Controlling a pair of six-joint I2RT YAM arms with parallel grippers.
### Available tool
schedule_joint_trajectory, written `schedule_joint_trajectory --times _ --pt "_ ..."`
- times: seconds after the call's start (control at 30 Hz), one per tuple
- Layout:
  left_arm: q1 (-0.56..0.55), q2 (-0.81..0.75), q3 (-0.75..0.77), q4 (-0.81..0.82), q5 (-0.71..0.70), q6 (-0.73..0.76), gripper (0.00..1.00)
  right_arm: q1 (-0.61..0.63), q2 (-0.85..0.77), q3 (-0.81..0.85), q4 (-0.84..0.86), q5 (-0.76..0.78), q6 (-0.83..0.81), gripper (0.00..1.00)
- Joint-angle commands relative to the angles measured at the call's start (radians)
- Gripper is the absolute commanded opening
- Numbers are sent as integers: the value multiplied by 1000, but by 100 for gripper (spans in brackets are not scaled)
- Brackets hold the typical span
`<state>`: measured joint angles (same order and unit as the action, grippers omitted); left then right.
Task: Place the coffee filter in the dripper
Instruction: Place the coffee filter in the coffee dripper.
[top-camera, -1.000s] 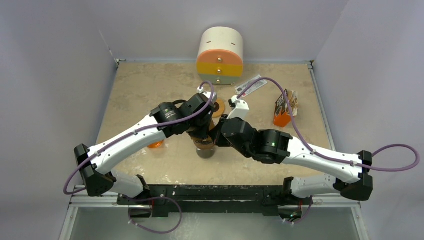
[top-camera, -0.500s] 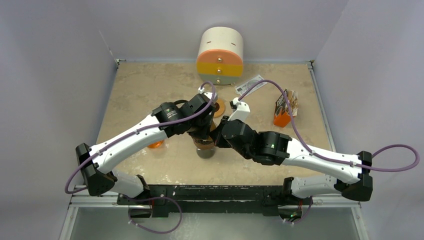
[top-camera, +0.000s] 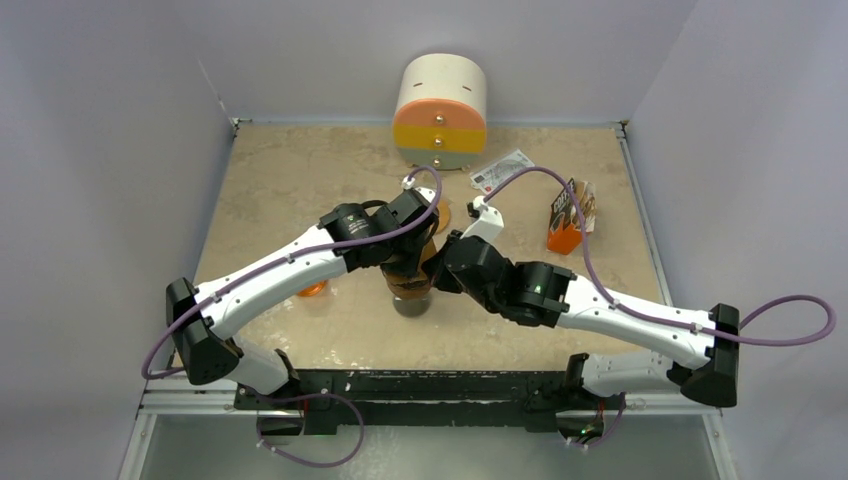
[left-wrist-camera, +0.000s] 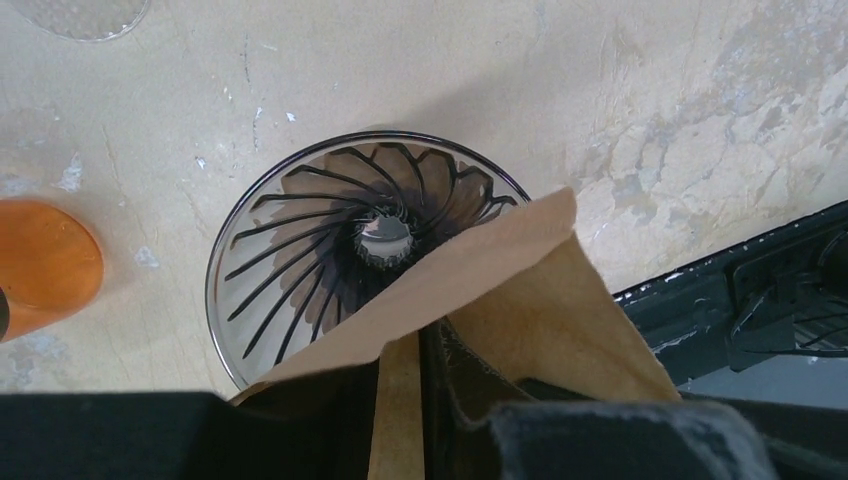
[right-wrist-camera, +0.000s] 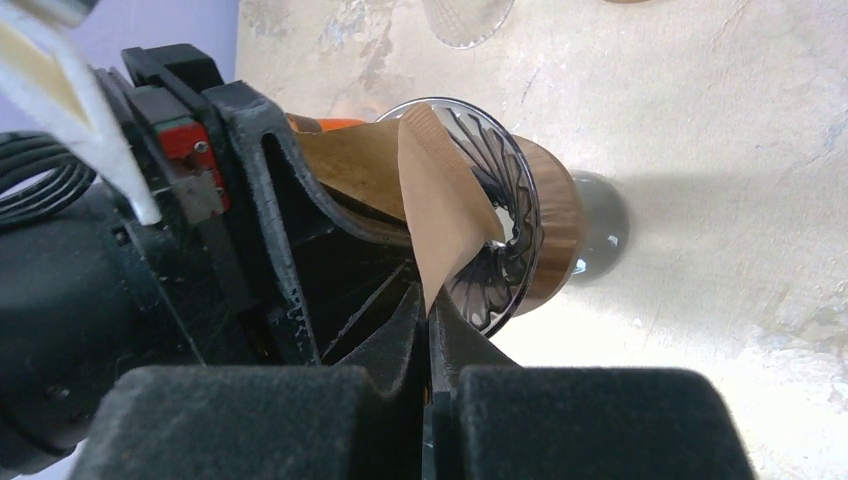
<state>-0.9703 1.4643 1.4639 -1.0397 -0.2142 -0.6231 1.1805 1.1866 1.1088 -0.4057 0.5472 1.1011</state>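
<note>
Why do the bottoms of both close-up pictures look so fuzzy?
Left wrist view: the fingers holding the filter sit too close to the lens; the dripper is sharp. Right wrist view: same foreground blur; a soft shadow lies on the table beside the dripper.

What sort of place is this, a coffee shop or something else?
Probably a robot test booth, not a café: plain grey walls box in one table, a left arm and a right arm are bolted at its edge, and a coffee dripper and paper filter look like practice props.
</note>
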Motion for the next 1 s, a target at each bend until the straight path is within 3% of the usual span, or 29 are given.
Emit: schedule_joint_trajectory --times 0.0,0.33,0.7,0.97 --pt "-3 5 26 -13 -27 28 18 -30 -9 -17 60 -22 45 0" --pt "-2 41 26 -3 -21 38 17 -82 -11 -58 107 -114 65 0" --pt "-3 70 33 -1 -25 50 16 -84 -39 -38 43 -109 41 33" --pt "-2 74 44 0 -27 56 20 -85 -107 -25 -29 -72 24 37"
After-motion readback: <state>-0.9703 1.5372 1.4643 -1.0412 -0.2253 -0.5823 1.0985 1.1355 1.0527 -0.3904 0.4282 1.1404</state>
